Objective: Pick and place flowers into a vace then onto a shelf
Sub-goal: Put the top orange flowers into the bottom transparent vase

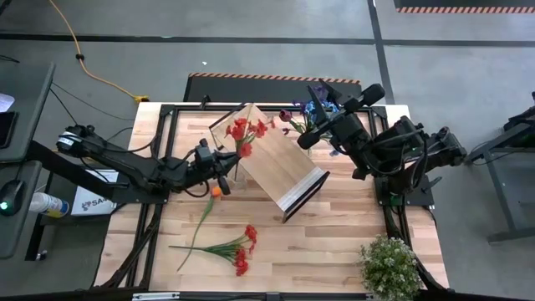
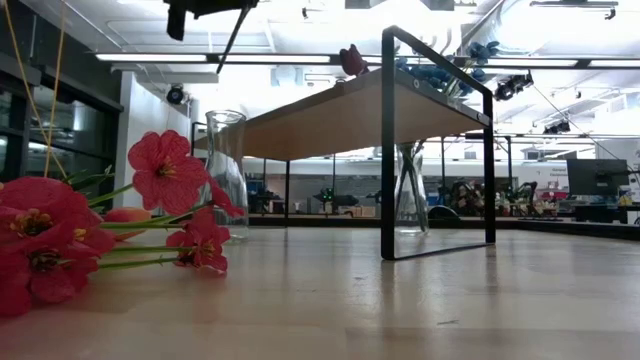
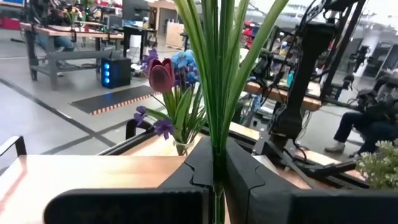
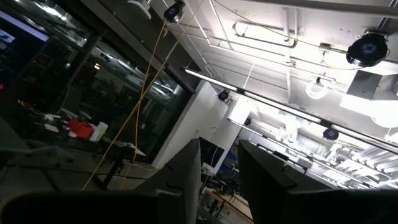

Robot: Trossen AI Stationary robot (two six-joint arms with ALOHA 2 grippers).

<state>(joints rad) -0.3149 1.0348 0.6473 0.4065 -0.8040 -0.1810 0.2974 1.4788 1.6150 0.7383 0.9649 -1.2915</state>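
My left gripper (image 1: 224,174) (image 3: 217,155) is shut on a bunch of red flowers (image 1: 244,132), high over the table beside the shelf (image 1: 276,167) (image 2: 330,115). A clear glass vase (image 2: 225,170) stands on the table below it. More flowers lie flat on the table: an orange one (image 1: 216,192) and a red bunch (image 1: 241,251) (image 2: 165,165). A second vase with blue and purple flowers (image 1: 316,110) (image 3: 177,68) stands at the shelf's far side. Beside it, my right gripper (image 1: 308,138) (image 4: 219,149) is raised and tilted upward, open with nothing between its fingers. My left gripper pinches several green stems (image 3: 217,134) of the red bunch together between its two fingers. The fingers come in level from the table's left and lie across the stems. The bunch is lifted clear of the table, stems upright, with the red blooms above the fingers.
A bushy pale-green potted plant (image 1: 389,267) sits at the near right corner. The shelf stands askew across the table's middle on its dark frame (image 2: 386,150). Bare wood lies along the near edge, right of the loose flowers.
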